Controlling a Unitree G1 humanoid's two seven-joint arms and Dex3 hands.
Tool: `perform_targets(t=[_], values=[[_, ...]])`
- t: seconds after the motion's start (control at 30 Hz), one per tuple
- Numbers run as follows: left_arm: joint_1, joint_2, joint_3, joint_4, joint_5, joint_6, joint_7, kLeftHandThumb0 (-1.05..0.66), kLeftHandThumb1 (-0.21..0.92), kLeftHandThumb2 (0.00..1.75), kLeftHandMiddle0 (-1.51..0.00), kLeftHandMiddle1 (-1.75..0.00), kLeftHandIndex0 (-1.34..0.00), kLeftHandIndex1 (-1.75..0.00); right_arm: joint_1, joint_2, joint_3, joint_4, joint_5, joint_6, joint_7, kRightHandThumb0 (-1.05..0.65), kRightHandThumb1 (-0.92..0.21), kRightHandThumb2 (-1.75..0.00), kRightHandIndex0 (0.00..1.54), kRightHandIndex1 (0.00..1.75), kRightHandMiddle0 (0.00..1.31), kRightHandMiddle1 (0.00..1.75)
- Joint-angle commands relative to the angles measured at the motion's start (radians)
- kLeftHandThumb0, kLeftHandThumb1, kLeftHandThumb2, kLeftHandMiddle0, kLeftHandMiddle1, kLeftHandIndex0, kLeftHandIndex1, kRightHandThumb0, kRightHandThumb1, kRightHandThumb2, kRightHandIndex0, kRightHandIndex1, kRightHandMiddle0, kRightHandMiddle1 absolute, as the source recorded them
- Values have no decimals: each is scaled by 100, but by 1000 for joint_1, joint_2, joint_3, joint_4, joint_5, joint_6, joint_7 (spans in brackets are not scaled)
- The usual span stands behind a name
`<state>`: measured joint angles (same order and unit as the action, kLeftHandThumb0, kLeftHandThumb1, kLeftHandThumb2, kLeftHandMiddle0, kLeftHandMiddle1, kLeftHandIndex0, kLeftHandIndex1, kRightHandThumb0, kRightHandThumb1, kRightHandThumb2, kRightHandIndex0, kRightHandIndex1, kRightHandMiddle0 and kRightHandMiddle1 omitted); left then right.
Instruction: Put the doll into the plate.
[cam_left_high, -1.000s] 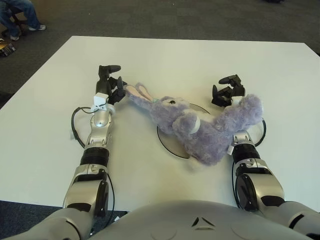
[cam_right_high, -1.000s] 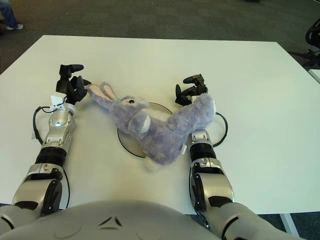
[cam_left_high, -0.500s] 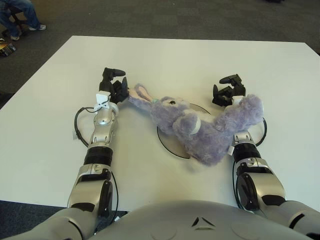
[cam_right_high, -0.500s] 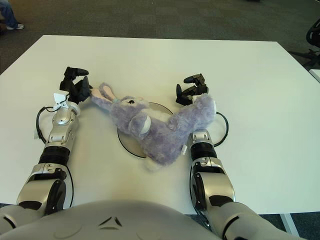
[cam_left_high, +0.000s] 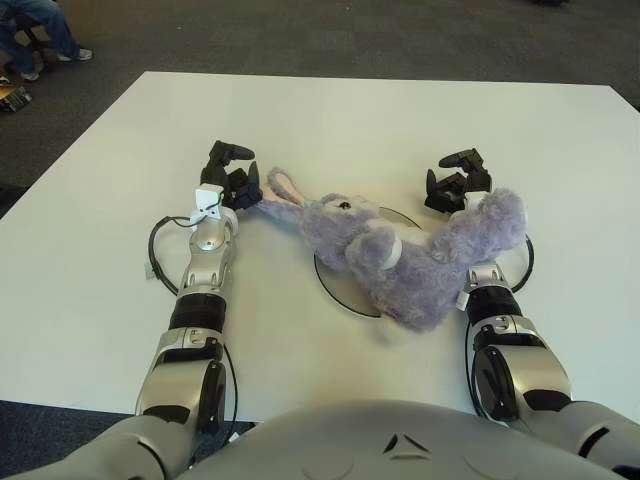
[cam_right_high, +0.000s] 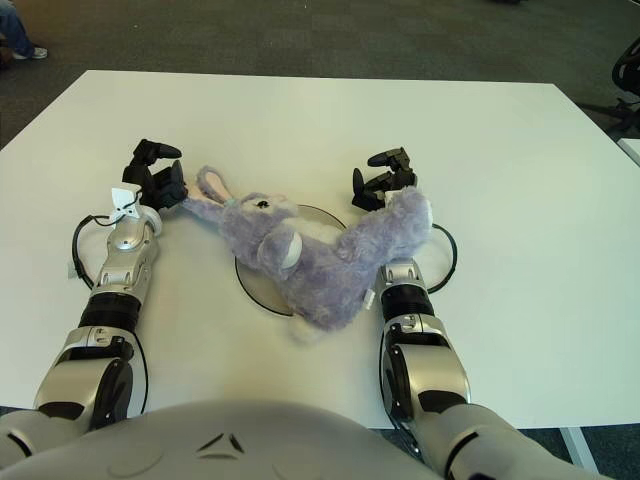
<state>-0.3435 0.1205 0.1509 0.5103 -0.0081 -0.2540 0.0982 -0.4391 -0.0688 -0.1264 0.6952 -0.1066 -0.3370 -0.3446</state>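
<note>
1. At the far left, in the top corner beyond the bench (cam_left_high: 90, 250), one seated person's legs (cam_left_high: 40, 30) show on the dark carpet.
2. One white bench carries everything else – two arms, one doll, one plate.
3. The left hand (cam_left_high: 228, 178) is held above the bench left of the doll, its dark fingers (cam_right_high: 160, 150) curled around the tip of one of the doll's ears (cam_left_high: 280, 190). Whether they truly pinch the ear or only touch it I cannot tell for certain, but they are closed against it.
4. One black cable (cam_left_high: 152, 250) loops on the bench beside the left forearm.
5. One purple plush rabbit doll (cam_left_high: 400, 260) lies stretched across the middle. Its two long ears point left toward the left hand, its head and body lie over the plate, and its hind end rests on the right forearm.
6. One round grey plate (cam_left_high: 345, 290) sits under the doll's head and chest – only its near-left rim and a sliver of its far edge show.
7. The right hand (cam_left_high: 455, 180) shows just beyond the doll's hind end, its fingers curled and holding nothing.
8. A second black cable (cam_right_high: 445, 255) loops by the right wrist.
</note>
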Motion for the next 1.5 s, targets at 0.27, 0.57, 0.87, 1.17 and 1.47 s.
perform_targets(t=[0.27, 0.57, 0.87, 1.17, 1.47], values=[[-20, -6, 14, 52, -40, -12, -28, -48, 34, 129, -124, -175, -60, -175, 21, -8, -9, 6, 4, 38, -12, -1, -34, -120, 72, 155, 40, 165], [-23, -29, 34, 66, -39, 11, 39, -47, 34, 128, -128, -175, -59, -175, 32, -8, -10, -14, 5, 52, -9, -1, -35, -120, 72, 155, 40, 165], [-46, -54, 71, 115, -53, -1, 104, -46, 38, 124, -129, -175, -57, -175, 40, -10, -11, -26, 9, 54, -1, -1, -35, -120, 72, 156, 40, 164], [-57, -60, 85, 143, -76, 11, 102, -46, 40, 121, -129, -175, -55, -175, 45, -11, -12, -37, 9, 62, -1, -1, -35, -120, 72, 156, 39, 165], [-55, -49, 79, 151, -81, 41, 67, -45, 43, 118, -129, -175, -53, -175, 47, -11, -11, -42, 3, 68, -8, -1, -35, -119, 72, 155, 39, 165]])
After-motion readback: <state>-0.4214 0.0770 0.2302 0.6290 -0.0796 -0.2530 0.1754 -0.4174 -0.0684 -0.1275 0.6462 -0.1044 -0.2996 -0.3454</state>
